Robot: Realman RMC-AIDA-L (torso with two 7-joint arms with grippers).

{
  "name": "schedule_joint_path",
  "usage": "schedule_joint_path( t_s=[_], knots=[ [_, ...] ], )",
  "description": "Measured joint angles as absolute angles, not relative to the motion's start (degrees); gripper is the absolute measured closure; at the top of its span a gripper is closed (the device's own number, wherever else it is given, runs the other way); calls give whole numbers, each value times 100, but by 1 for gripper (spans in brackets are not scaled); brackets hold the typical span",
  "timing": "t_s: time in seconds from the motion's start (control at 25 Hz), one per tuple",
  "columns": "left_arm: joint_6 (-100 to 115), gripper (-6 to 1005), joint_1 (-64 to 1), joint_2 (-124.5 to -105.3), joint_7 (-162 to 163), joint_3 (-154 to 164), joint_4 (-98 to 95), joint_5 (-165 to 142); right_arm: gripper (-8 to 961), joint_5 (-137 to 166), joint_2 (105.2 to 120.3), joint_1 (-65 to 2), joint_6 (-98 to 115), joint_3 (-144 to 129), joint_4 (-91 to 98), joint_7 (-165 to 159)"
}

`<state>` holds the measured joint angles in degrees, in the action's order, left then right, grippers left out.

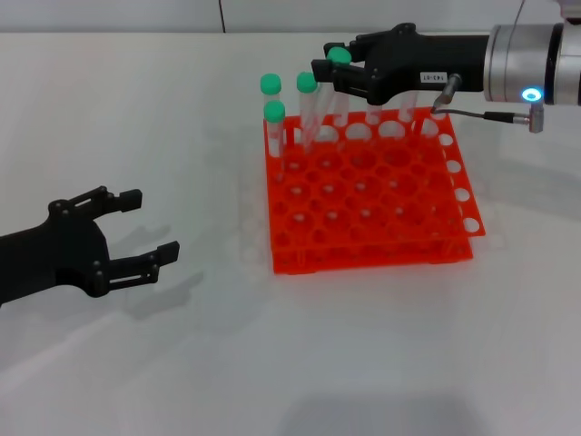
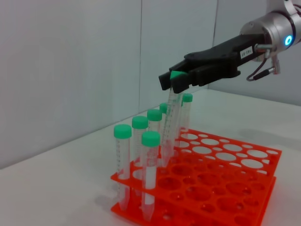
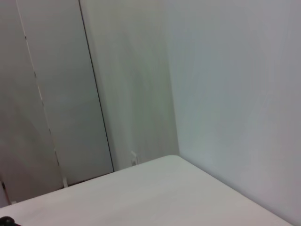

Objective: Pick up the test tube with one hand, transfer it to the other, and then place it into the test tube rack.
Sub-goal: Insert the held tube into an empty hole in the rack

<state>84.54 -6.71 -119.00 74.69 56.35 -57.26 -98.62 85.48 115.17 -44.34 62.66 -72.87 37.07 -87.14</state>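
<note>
The right gripper hangs over the far edge of the orange rack, its fingers closed on the green cap end of the tube. The tube hangs nearly upright, long axis close to vertical with a slight lean, cap up and tip down. In the left wrist view its lower end sits at the level of the rack's top plate among the far holes; whether the tip is inside a hole cannot be told. Other capped tubes stand upright in the rack's far left corner, just beside it. The left gripper rests low over the white table, well apart from the rack on the left, fingers spread wide and holding nothing.
</note>
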Motion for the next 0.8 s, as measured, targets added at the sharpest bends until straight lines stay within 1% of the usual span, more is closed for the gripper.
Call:
schedule_joint_path(
  t_s=[0.8],
  knots=[
    [8449, 116, -743, -11900, 7452, 5633, -5698, -9859, 612, 8802, 11519, -4496, 6143, -7288, 3703, -8719]
  ],
)
